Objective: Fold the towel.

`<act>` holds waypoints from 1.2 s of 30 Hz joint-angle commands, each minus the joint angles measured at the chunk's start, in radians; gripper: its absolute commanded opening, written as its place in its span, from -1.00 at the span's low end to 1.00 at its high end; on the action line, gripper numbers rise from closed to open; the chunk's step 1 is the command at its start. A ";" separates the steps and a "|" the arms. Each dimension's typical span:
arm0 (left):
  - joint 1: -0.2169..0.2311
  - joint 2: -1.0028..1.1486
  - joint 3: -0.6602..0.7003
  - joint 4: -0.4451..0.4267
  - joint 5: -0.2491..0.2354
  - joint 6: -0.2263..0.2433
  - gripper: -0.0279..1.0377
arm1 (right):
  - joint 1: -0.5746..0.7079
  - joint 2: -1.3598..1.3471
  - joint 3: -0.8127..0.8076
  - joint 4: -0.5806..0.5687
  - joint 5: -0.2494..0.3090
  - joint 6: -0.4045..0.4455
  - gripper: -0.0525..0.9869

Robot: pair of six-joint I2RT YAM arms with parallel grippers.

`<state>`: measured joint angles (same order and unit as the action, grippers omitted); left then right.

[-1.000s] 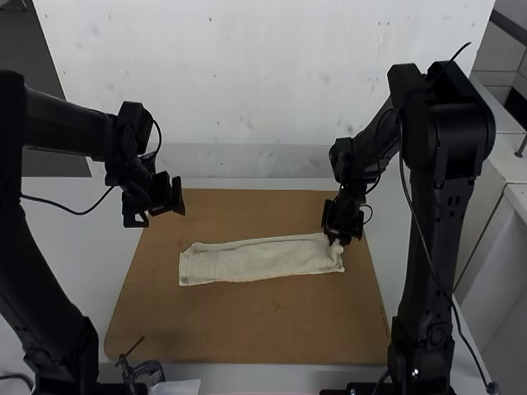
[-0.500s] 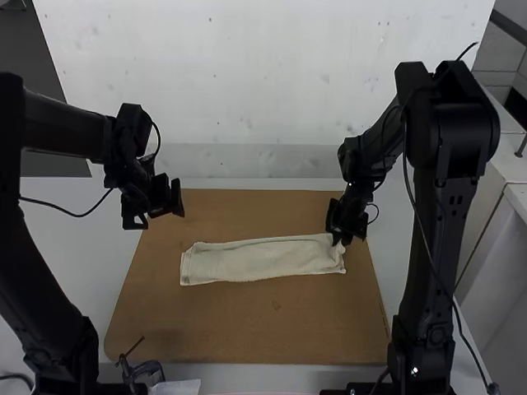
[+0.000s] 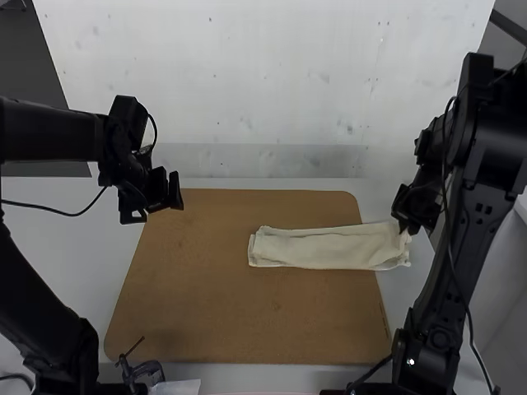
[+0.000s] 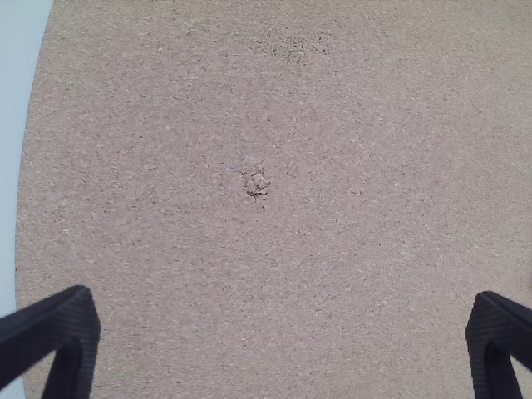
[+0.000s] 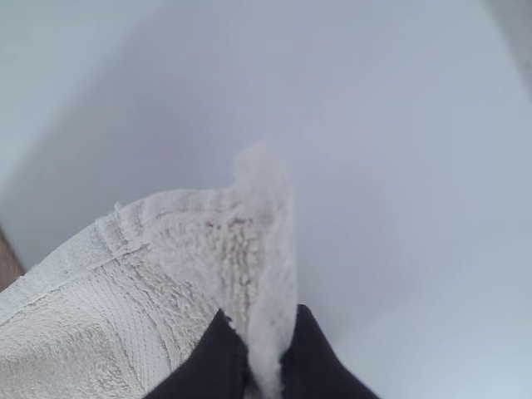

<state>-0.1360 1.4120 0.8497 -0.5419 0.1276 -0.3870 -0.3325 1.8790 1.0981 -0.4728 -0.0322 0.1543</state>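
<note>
Right gripper [image 3: 404, 225] tight on towel [image 3: 325, 248] end; arm [image 3: 494, 123] bent

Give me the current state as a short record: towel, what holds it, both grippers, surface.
towel: cream, laid out as a long narrow strip
towel position: partly on the brown board, its right-arm end past the board's edge on the pale table
held part: far corner of that overhanging end, pinched up
right gripper: shut on that corner
left gripper: open, above the board, holding nothing
free end: flat on the board, toward the left arm's side
</note>
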 commanded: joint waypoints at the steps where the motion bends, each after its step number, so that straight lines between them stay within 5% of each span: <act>1: -0.011 -0.031 -0.014 0.002 -0.002 -0.001 0.91 | -0.060 0.026 0.083 -0.026 0.025 -0.052 -0.87; 8: -0.013 -0.025 -0.023 0.008 -0.005 -0.001 0.91 | 0.026 -0.023 0.057 -0.066 0.025 -0.045 -0.87; 15: -0.013 -0.012 -0.026 0.014 -0.006 -0.004 0.91 | 0.398 -0.113 0.003 -0.076 0.068 0.110 -0.87; 24: 0.007 -0.016 -0.049 0.019 -0.009 -0.001 0.91 | 0.785 0.008 0.167 -0.150 0.146 0.283 -0.87; 36: 0.021 -0.015 -0.058 0.022 -0.028 0.011 0.91 | 0.943 0.166 0.390 -0.216 0.198 0.337 -0.87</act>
<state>-0.1242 1.4063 0.7933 -0.5266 0.1081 -0.3862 0.5751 2.0262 1.4292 -0.6804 0.1341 0.4614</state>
